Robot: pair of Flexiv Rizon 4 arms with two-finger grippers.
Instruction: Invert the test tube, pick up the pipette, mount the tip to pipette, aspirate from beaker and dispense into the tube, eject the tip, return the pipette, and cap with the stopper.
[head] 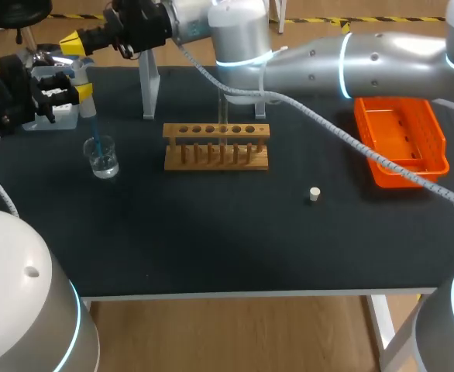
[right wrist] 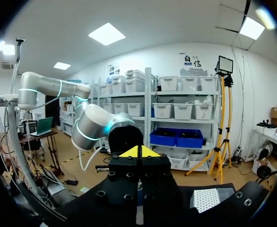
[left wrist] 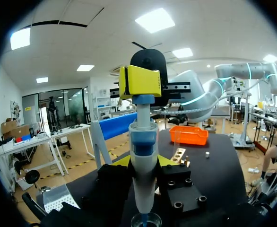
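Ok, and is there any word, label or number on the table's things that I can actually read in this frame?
None can be read.
pipette: no print legible on its body; any marking is too blurred.
beaker: no scale or label can be made out, too small.
wooden rack: no text shows.
orange tray: no text shows.
stopper: plain, no mark.

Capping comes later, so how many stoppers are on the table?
1. The stopper lies alone on the table, nearer me than the wooden rack, toward the orange tray. More may be hidden.
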